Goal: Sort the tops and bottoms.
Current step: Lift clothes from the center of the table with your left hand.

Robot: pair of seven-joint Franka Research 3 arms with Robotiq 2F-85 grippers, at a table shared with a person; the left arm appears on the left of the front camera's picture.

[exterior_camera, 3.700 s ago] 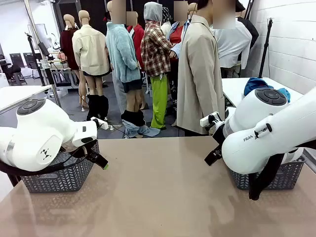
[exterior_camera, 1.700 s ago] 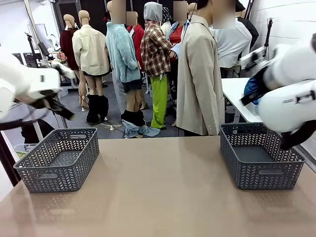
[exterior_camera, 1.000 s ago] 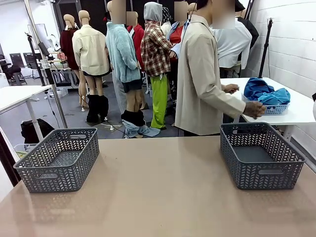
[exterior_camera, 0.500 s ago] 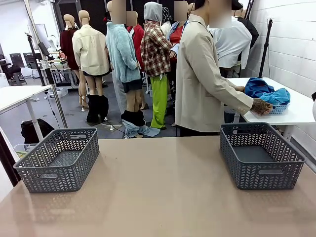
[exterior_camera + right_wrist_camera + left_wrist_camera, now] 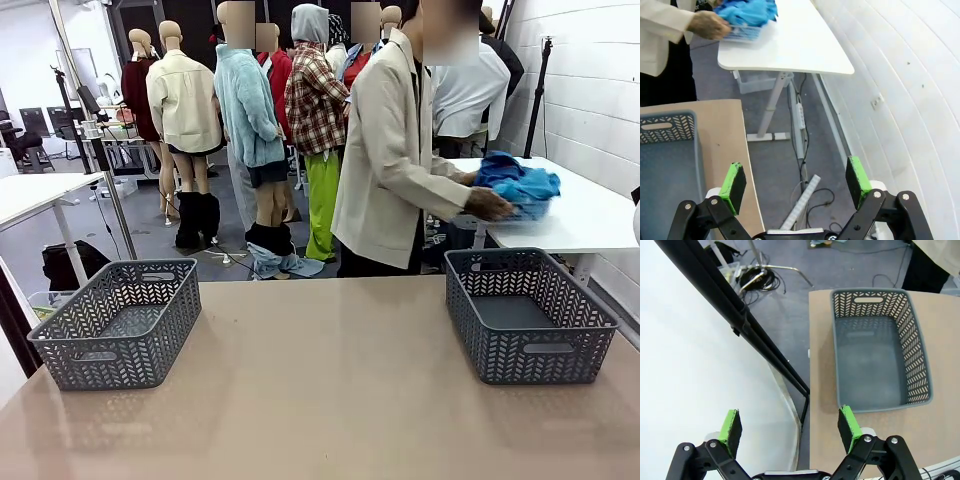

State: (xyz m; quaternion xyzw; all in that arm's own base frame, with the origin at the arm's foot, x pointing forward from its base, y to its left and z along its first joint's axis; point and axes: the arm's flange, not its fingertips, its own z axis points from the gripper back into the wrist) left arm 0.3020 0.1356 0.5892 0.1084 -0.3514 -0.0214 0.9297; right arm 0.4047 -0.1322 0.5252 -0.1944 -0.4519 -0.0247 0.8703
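— Where are the tops seen?
— A crumpled heap of tops (image 5: 515, 180), royal blue mixed with lighter sky blue, soft and folded over itself, is piled in a small pale basket (image 5: 747, 33) on the white side table (image 5: 590, 215). The basket is gripped by the person's hand (image 5: 488, 203), with a beige sleeve stretched out.
— And the pincers?
— The left gripper (image 5: 790, 424) is spread wide, with nothing between its green pads, near the left grey basket (image 5: 880, 347). The right gripper (image 5: 796, 178) is spread just as wide and nothing is carried, beside the right grey basket (image 5: 665, 165).
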